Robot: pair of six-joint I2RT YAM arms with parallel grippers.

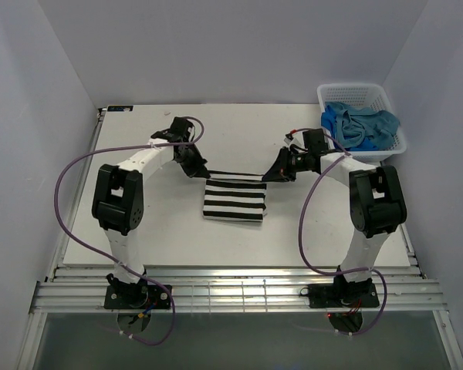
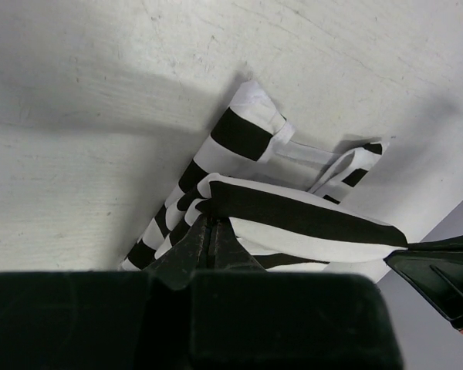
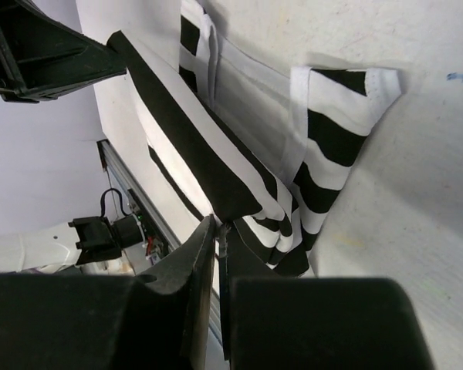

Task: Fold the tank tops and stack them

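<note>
Currently blue tank tops (image 1: 360,126) inside white basket (image 1: 355,93), far rt corner.

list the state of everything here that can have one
striped tank top: partly folded, far edge lifted off the surface
blue tank tops: crumpled, unfolded, inside the basket
basket: upright, holding the blue tank tops
left claw: shut on the striped tank top's edge
right claw: shut on the striped tank top's edge
</note>
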